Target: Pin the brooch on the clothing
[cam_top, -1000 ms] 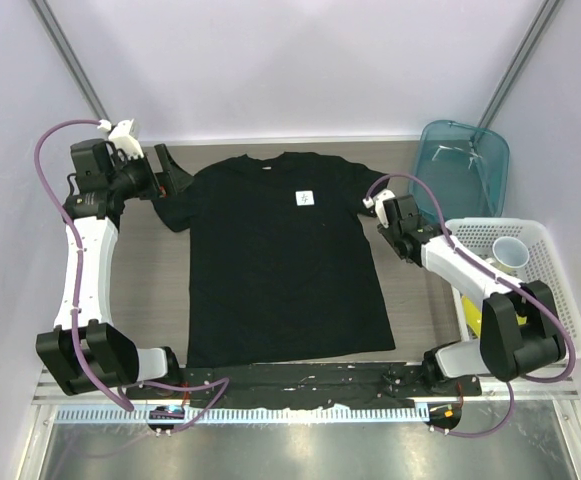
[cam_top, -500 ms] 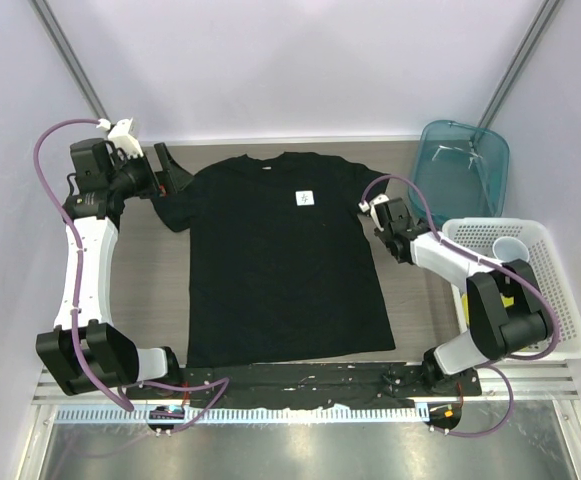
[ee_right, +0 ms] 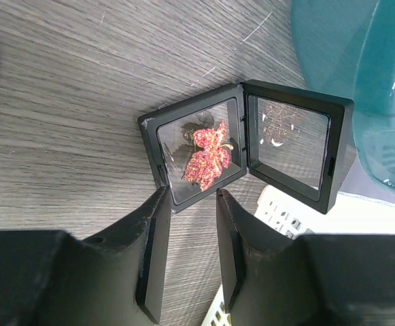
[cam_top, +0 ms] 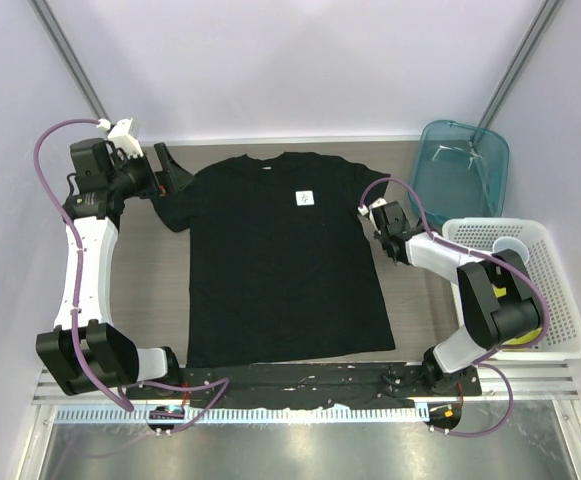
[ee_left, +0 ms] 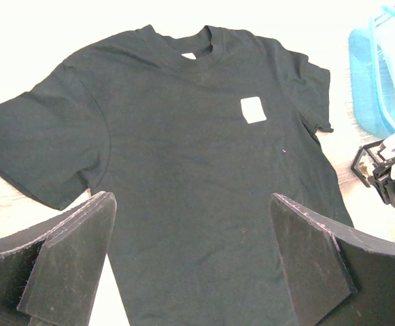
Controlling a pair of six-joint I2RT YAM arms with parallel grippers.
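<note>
Brooch lay in open box just ahead of R gripper, leaf slanted; fingers part-open, empty; L gripper wide open, far off.

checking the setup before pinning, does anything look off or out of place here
Nothing spilled or damaged. The T-shirt lies flat, white label up. The only thing off: the brooch sits in its open black case on the table beside the teal bin, not on the shirt.
</note>
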